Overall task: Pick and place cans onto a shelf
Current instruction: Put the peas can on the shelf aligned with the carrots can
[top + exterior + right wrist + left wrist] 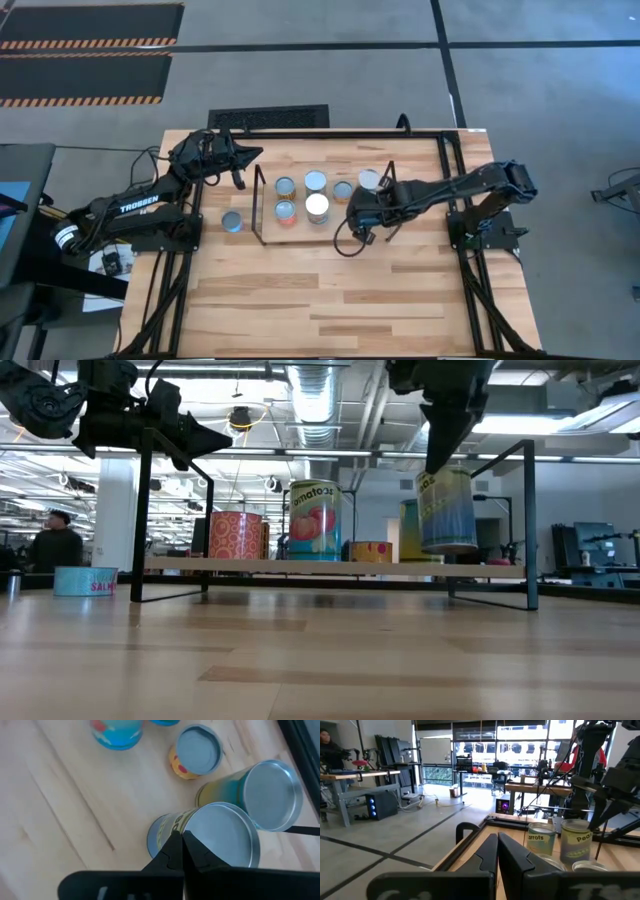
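Your right end effector (181, 845), fingers pinched on a can's rim, holds it slightly tilted just above the shelf's (330, 222) right end, while the closed left end effector (238, 170) waits nearer the lone can (232, 221) on the table (330, 300).

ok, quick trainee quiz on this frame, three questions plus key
1. How many cans stand on the table beside the shelf, not on it?
2. True or false: the left gripper holds a can.
3. The right gripper is: A) above cans at the shelf's right end; B) over bare table in front of the shelf; C) off the table.

Key: 1) one, the blue tin left of the shelf; 2) false, it is shut on nothing; 3) A.
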### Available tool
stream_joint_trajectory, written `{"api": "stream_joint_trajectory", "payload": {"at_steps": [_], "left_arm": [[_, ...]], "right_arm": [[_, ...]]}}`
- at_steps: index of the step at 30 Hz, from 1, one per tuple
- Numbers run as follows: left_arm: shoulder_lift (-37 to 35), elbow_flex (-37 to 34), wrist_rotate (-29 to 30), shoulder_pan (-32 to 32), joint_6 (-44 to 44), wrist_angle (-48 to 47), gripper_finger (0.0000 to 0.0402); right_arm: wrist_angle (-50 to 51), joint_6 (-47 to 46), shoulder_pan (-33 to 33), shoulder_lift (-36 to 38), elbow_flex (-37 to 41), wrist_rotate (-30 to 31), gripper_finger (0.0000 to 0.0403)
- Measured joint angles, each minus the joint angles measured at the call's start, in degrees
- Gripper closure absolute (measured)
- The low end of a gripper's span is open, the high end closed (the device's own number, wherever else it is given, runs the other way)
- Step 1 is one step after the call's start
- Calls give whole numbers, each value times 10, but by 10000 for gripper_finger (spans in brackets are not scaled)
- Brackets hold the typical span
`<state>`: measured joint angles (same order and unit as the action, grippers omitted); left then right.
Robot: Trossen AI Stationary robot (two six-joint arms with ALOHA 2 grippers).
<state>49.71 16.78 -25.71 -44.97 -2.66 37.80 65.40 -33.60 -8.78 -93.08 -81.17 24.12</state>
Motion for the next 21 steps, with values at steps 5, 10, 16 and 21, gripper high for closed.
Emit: {"api": "stream_joint_trajectory", "payload": {"at_steps": [5, 10, 16, 21], "left_arm": [[0, 0, 0, 0, 4, -3, 401], [0, 0, 1, 0, 5, -7, 401], [0, 0, 1, 0, 6, -12, 401], [0, 0, 3, 0, 6, -11, 401]], "right_arm": [[2, -10, 9, 0, 0, -6, 400], [-4, -27, 12, 0, 2, -17, 399], [-16, -40, 11, 0, 34, -18, 399], [-39, -44, 10, 0, 34, -18, 397]]}}
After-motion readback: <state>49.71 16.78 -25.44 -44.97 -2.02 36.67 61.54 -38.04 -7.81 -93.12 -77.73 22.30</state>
